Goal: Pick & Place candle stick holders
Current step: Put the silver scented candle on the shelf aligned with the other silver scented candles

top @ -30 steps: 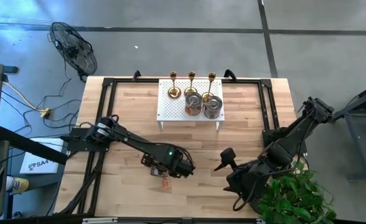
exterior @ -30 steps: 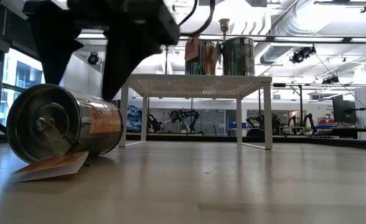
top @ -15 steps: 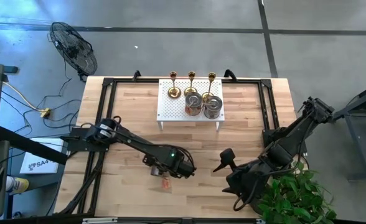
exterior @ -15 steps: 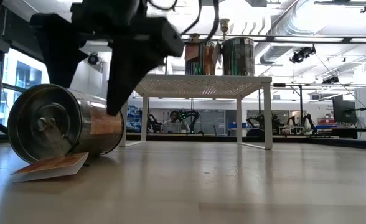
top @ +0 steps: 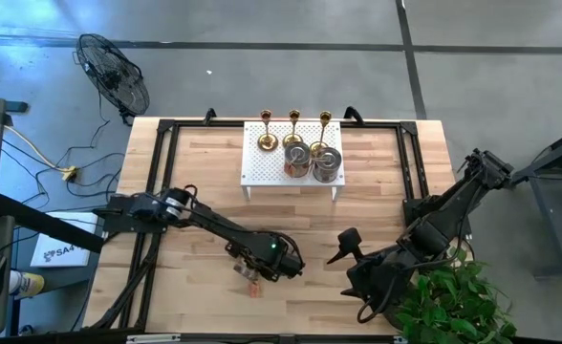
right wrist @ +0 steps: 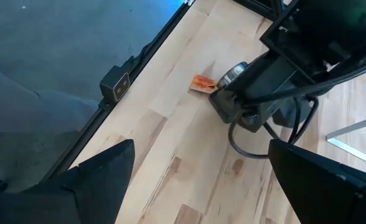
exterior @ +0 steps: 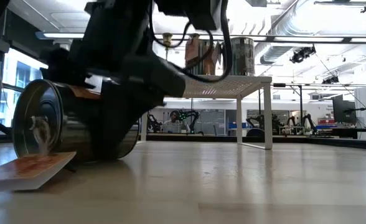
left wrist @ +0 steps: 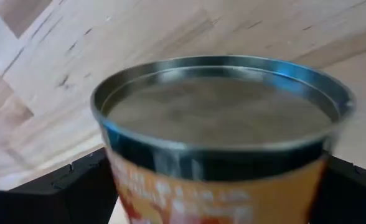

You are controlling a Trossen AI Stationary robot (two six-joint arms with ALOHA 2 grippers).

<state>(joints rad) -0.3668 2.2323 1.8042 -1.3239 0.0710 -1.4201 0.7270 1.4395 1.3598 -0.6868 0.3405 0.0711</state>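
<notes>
We saw a pale wood desk (top: 205,172) with light and darker planks, edged by a black frame (top: 162,129). On it stood a white rack (top: 262,167) dotted with small holes. Three gold holders (top: 293,119) stood on it beside two silvery round ones (top: 319,162), one with an orange-brown label. The tin (left wrist: 220,137) lying on the desk was shiny silver with an orange label printed in white; an orange-red tag (right wrist: 203,83) lay by it. Both arms were black, the left pincer (top: 252,263) with a green light nearby. The floor (top: 262,57) was grey, the plant (top: 453,301) green, the fan (top: 114,72) black.
</notes>
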